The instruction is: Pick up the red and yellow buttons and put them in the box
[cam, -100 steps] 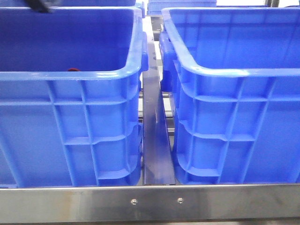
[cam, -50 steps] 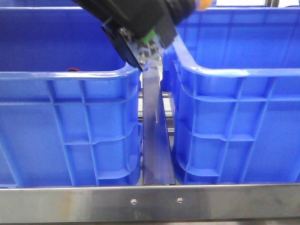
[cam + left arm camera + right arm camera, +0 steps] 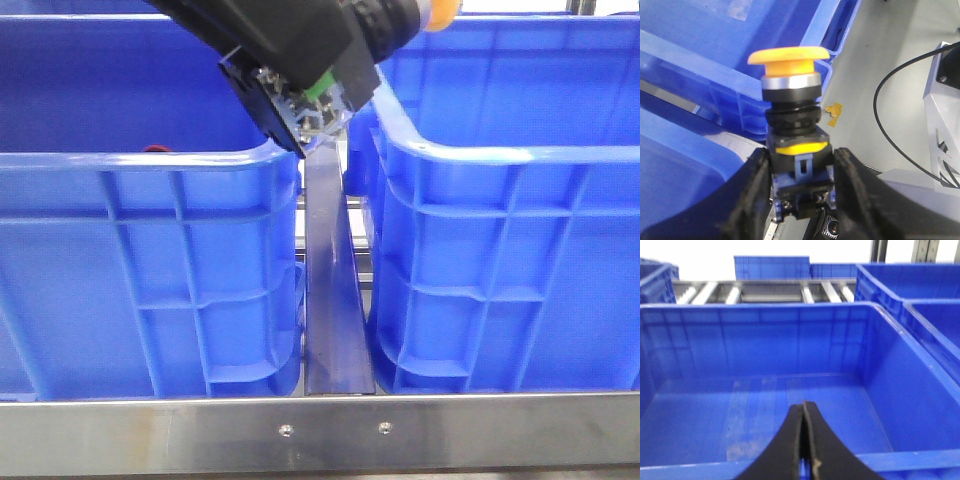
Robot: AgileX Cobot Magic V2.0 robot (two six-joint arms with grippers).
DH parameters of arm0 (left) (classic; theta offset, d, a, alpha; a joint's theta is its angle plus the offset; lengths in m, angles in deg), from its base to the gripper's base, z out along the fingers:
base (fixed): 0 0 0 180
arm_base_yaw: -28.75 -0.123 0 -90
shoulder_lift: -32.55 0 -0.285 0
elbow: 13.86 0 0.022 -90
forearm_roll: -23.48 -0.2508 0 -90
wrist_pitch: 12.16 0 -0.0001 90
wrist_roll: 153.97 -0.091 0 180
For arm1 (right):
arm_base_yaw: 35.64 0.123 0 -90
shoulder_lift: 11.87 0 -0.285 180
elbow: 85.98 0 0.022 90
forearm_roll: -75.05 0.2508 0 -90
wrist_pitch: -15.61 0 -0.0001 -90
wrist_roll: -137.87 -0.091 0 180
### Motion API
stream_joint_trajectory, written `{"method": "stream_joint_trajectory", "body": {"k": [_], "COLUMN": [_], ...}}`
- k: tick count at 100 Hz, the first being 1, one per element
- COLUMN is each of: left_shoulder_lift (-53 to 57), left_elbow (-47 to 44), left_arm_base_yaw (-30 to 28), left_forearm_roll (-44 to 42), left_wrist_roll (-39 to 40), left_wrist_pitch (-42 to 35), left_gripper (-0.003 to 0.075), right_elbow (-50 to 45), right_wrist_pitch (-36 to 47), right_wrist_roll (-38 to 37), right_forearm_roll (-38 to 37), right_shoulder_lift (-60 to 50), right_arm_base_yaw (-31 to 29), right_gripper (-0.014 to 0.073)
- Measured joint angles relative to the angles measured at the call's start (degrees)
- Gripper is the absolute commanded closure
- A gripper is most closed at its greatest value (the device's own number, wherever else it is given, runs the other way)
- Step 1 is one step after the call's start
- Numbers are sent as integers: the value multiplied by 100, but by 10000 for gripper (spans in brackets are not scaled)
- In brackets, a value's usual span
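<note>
Nearest me runs a steel rail (image 3: 320,432) along the edge of the counter, and behind it stand two blue crates side by side with a narrow metal strip (image 3: 335,300) between them: the left crate (image 3: 150,270) and the right crate (image 3: 510,270). A sliver of red (image 3: 153,149) shows just over the left crate's near rim; I cannot tell what it is. Above the gap between the crates, over their inner rims, my left gripper (image 3: 799,185) is clamped on the dark body of the yellow button (image 3: 790,90), a finger (image 3: 752,195) pressing each side, its yellow-orange cap pointing away from my wrist and reaching toward the right crate. My right gripper (image 3: 803,440) has its fingers pressed together with nothing between them, hanging above the bare floor of a blue crate.
</note>
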Motion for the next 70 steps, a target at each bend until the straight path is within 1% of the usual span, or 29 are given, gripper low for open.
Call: {"method": "stream_joint_trajectory", "body": {"k": [18, 31, 36, 40, 45, 52, 56, 57, 59, 60, 61, 64, 70], "left_shoulder_lift": [0, 0, 0, 0, 0, 0, 0, 0, 0, 0, 0, 0, 0], "left_elbow": [0, 0, 0, 0, 0, 0, 0, 0, 0, 0, 0, 0, 0], "left_arm_base_yaw": [0, 0, 0, 0, 0, 0, 0, 0, 0, 0, 0, 0, 0], "left_forearm_roll": [-11, -11, -11, -11, -11, -11, -11, -11, -11, -11, -11, -11, -21], "left_wrist_roll": [0, 0, 0, 0, 0, 0, 0, 0, 0, 0, 0, 0, 0], "left_wrist_pitch": [0, 0, 0, 0, 0, 0, 0, 0, 0, 0, 0, 0, 0], "left_gripper": [575, 575, 575, 575, 575, 575, 575, 575, 575, 575, 575, 575, 575], "right_elbow": [973, 1648, 1895, 2089, 2291, 2520, 2623, 2637, 2679, 2705, 2717, 2762, 2848], "right_wrist_pitch": [-1235, -1944, -2175, -2341, -2505, -2656, -2683, -2696, -2708, -2718, -2711, -2720, -2720], "right_wrist_roll": [0, -2, -2, -2, -2, -2, -12, -12, -12, -12, -12, -12, -12], "right_forearm_roll": [0, 116, 212, 242, 264, 300, 359, 381, 411, 461, 461, 551, 751], "right_shoulder_lift": [892, 1644, 1985, 2200, 2488, 2867, 3070, 3132, 3192, 3250, 3278, 3406, 3580], "right_arm_base_yaw": [0, 0, 0, 0, 0, 0, 0, 0, 0, 0, 0, 0, 0], "right_gripper": [662, 658, 644, 615, 561, 435, 332, 293, 254, 214, 194, 100, -18]}}
